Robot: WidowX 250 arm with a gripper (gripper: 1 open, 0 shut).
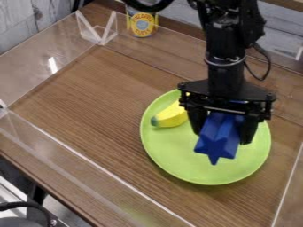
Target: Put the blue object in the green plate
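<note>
A black robot arm reaches down from the top right over a wooden desk (112, 93). Its claw (221, 120) is over a large, round, lime-green plate (178, 165) with a low rim. The royal-blue, angular, star-like block (217, 137) is at the claw, its upper part between the two dark fingers and its pointed lower end showing below them. The fingers stand part-way apart, with the block's width between them; the block appears to be held, though the inner contact is hidden. Seen from this camera, the block lies wholly within the outline of the plate, right of the plate's middle; whether its lower tip touches the plate, I cannot tell. Just beside the claw, on the picture's left, a yellow toy banana (171, 115) lies in the same plate, partly hidden by the arm. Well apart from the claw, toward the top of the picture, a yellow-and-white can (141, 22) stands near a clear, angular plastic piece (97, 28). A dark cable curves beside the arm on the right.
</note>
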